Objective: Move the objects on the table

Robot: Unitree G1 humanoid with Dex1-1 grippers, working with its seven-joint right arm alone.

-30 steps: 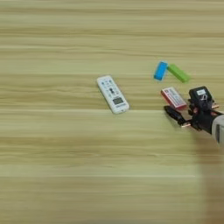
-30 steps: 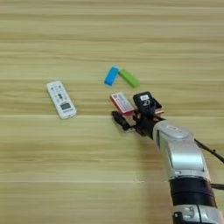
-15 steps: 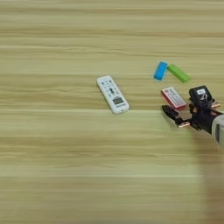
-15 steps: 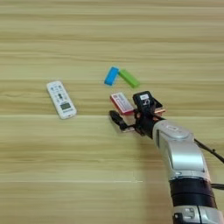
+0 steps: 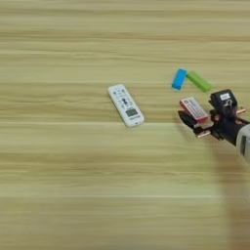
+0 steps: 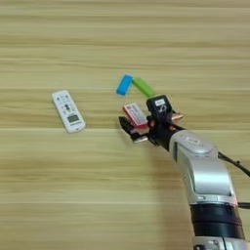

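Note:
The red-edged white packet (image 6: pixel 135 115) lies flat on the table (image 5: pixel 58 185), right of centre. My right gripper (image 6: pixel 143 116) reaches in from the lower right and is open, with the packet between its fingers. One black finger (image 6: pixel 128 125) lies along the packet's near-left edge, the other (image 6: pixel 158 104) stands just right of it. The long white remote control (image 5: pixel 125 105) lies at an angle to the left, well apart from the gripper. The black-topped beige square piece is out of view.
A small blue block (image 5: pixel 179 78) and a green block (image 5: pixel 198 81) lie touching end to end just beyond the packet. My silver forearm (image 6: pixel 202 173) covers the lower right of the table.
The near finger has crept in towards the packet's edge. The packet, the remote and the two blocks have stayed put.

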